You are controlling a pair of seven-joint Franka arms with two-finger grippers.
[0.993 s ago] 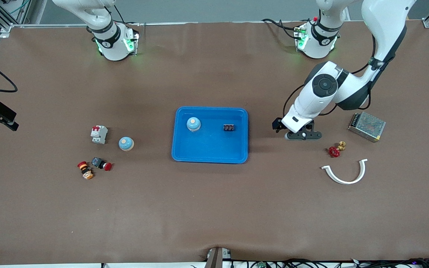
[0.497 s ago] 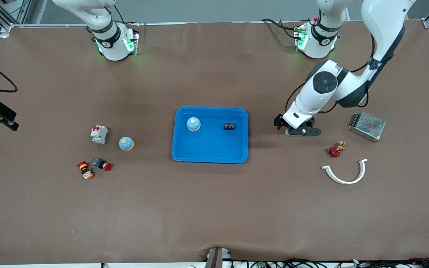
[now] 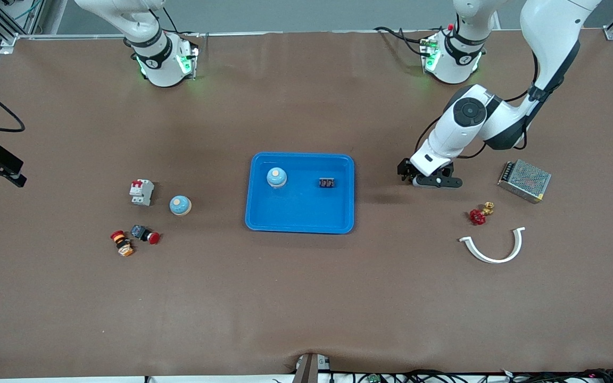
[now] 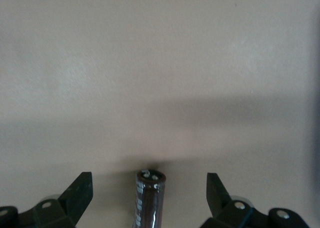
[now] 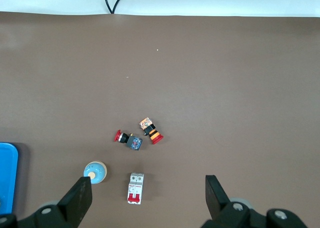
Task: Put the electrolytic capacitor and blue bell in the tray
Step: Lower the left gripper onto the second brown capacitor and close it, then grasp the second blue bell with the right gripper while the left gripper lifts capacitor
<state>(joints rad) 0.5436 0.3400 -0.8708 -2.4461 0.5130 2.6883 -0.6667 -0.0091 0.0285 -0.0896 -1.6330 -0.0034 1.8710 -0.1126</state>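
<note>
A dark cylindrical electrolytic capacitor (image 4: 149, 200) lies on the table between the fingers of my left gripper (image 4: 148, 177), which is open and not touching it. In the front view that gripper (image 3: 431, 180) is low over the table, beside the tray toward the left arm's end. The bright-blue tray (image 3: 299, 213) holds one blue bell (image 3: 276, 177) and a small black part (image 3: 326, 182). Another blue bell (image 3: 180, 205) stands on the table toward the right arm's end. My right gripper (image 5: 147, 179) hangs open and empty high above the table.
A white circuit breaker (image 3: 141, 192) and two push buttons (image 3: 145, 234) (image 3: 122, 243) lie near the loose bell. A metal mesh box (image 3: 524, 181), a red valve (image 3: 479, 215) and a white curved piece (image 3: 493, 249) lie toward the left arm's end.
My left gripper has shifted a little away from the front camera and toward the left arm's end, its fingers still open. Nothing else has moved.
</note>
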